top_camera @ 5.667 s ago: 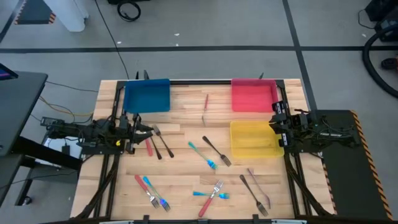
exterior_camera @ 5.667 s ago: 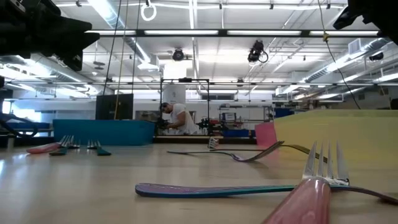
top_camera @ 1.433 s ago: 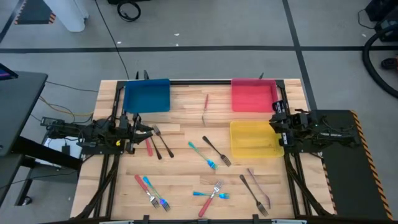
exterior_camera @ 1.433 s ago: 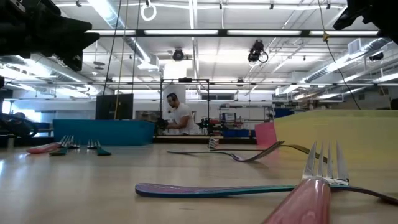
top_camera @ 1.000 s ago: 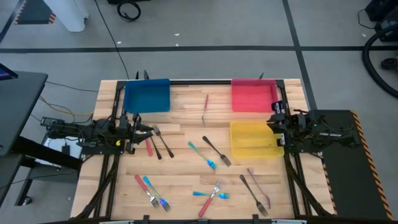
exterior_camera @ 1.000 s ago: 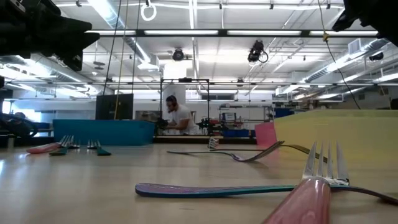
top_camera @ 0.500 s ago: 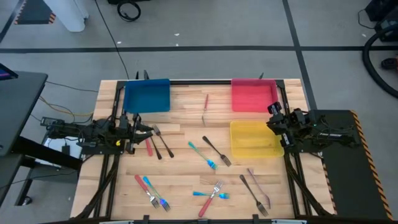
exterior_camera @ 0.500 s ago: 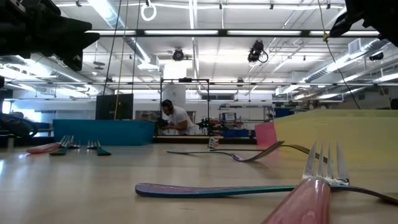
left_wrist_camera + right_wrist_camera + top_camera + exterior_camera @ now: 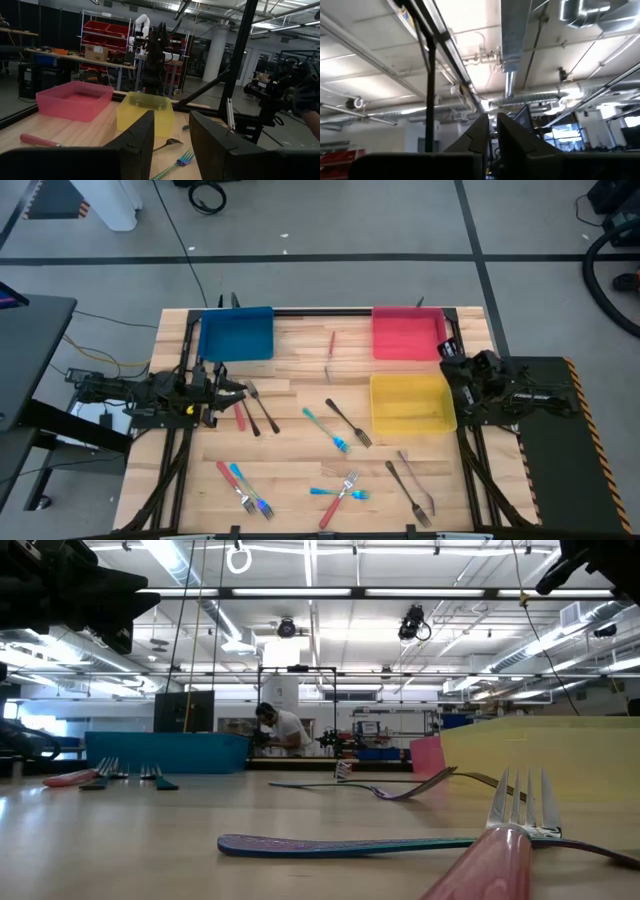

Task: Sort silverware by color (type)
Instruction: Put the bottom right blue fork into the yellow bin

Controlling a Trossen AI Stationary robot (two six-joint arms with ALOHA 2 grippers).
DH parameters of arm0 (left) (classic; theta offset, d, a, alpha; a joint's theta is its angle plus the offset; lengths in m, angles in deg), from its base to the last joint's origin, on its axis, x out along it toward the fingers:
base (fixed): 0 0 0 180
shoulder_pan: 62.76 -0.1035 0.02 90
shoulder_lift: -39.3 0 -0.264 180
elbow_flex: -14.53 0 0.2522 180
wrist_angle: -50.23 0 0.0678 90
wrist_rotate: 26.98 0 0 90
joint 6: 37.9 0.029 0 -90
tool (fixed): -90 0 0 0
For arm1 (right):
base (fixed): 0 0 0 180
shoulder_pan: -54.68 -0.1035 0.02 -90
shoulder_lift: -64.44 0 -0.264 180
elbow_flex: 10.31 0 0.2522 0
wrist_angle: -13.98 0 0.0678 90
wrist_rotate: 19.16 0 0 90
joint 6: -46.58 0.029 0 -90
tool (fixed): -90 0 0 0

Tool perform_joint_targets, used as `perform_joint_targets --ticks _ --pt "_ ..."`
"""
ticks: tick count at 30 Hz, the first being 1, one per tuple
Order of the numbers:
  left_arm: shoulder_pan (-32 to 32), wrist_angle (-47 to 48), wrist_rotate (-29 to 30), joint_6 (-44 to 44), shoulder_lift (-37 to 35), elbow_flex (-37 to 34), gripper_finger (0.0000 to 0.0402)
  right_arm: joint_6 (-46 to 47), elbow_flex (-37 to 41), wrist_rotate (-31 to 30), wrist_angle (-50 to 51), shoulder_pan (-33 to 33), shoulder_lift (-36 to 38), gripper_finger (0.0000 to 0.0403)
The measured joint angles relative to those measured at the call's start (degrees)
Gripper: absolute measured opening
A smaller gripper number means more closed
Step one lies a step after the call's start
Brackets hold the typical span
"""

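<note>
About a dozen forks lie flat on the wooden table. A red-handled fork (image 9: 331, 345) lies between the far trays. A red fork (image 9: 240, 416) and a dark fork (image 9: 263, 409) lie just in front of my left gripper (image 9: 236, 388), which is open and empty at the table's left edge (image 9: 171, 120). A light blue fork (image 9: 325, 428) and a dark fork (image 9: 347, 422) lie mid-table. More red, blue and dark forks (image 9: 340, 492) lie along the near edge. My right gripper (image 9: 448, 366) is shut and empty at the right edge, tipped up toward the ceiling (image 9: 492, 122).
A blue tray (image 9: 236, 333) stands at the far left, a red tray (image 9: 407, 333) at the far right and a yellow tray (image 9: 411, 402) in front of it, beside my right gripper. A person (image 9: 275, 727) stands in the room beyond the table.
My right gripper has moved a little toward the table's far edge, beside the yellow tray, and has turned at the wrist. The forks and my left arm have kept still.
</note>
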Motion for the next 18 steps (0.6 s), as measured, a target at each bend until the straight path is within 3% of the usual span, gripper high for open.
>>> perform_joint_targets --ticks 9,13,18 --pt "-0.01 0.01 -0.01 0.00 0.00 0.00 0.0123 -3.28 -4.83 1.32 0.78 0.00 -1.93 0.0090" --pt "0.00 0.00 0.00 0.00 0.00 0.00 0.0123 -10.84 -6.35 5.35 0.79 0.00 -3.95 0.0118" --pt "-0.01 0.00 -0.02 0.00 0.00 -0.01 0.0123 -19.43 -6.57 5.43 0.72 0.00 -6.08 0.0148"
